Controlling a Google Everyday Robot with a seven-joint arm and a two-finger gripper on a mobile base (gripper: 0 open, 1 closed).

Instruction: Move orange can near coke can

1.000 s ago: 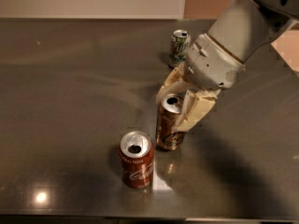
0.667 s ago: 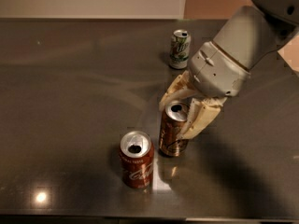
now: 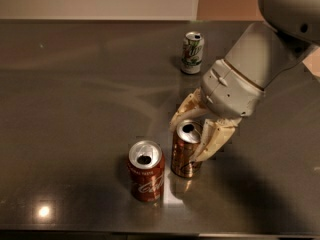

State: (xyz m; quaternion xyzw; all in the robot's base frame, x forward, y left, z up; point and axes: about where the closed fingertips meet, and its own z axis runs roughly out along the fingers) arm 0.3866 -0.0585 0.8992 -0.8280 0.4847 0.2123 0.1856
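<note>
The orange can stands upright on the dark table, just right of the coke can with a narrow gap between them. The coke can is red with white script and an open silver top. My gripper comes down from the upper right on the grey arm. Its cream fingers sit on either side of the orange can's top and are opening to release it.
A white-green can stands upright at the back of the table, well behind the gripper. The table's front edge runs just below the coke can. A pale wall lies beyond the far edge.
My gripper has carried the orange can forward and slightly right, down the table. It now stands closer beside the coke can. The other two cans have not moved.
</note>
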